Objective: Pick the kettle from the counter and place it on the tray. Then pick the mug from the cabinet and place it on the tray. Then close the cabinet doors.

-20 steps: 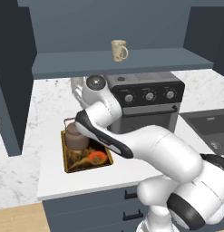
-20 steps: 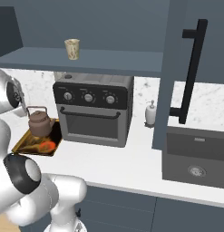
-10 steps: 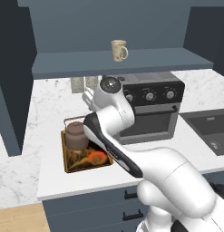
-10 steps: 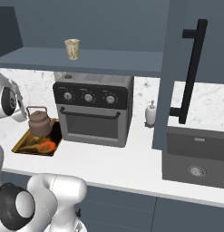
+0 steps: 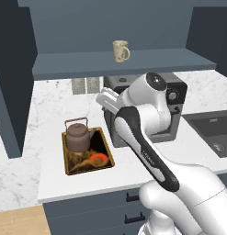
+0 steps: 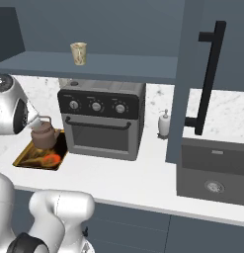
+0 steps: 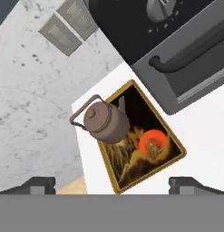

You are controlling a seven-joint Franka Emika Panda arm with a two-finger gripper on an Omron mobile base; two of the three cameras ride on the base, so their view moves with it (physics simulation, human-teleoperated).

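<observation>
The small cream ceramic mug (image 5: 120, 50) with its side handle, next in line by my judgement, stands upright alone on the shelf of the dark blue-grey wall cabinet (image 5: 124, 62), a little back from the shelf's front edge and roughly midway along it. It looks light, rigid and glazed, so likely slippery and chippable; the open rim or the body just clear of the handle seems the safest place for two fingers. The squat round brown kettle (image 5: 77, 136) with its thin arched handle already sits on the golden-rimmed rectangular tray (image 5: 104, 147) with yellow-orange swirls, at the tray's back end, its spout toward the oven; it reads as heavier and stiff. The tray lies on the plain white counter (image 5: 36, 137), just beside the black countertop oven (image 6: 101, 118). The two-finger gripper (image 7: 111, 183) hangs well above the tray, its jaws spread wide and holding nothing. Count: one mug, one kettle, one tray, one oven with three knobs, one white soap dispenser (image 6: 164, 125), one sink (image 6: 212, 170), and one cabinet door (image 6: 205, 81) with a black bar handle in view, standing open.
</observation>
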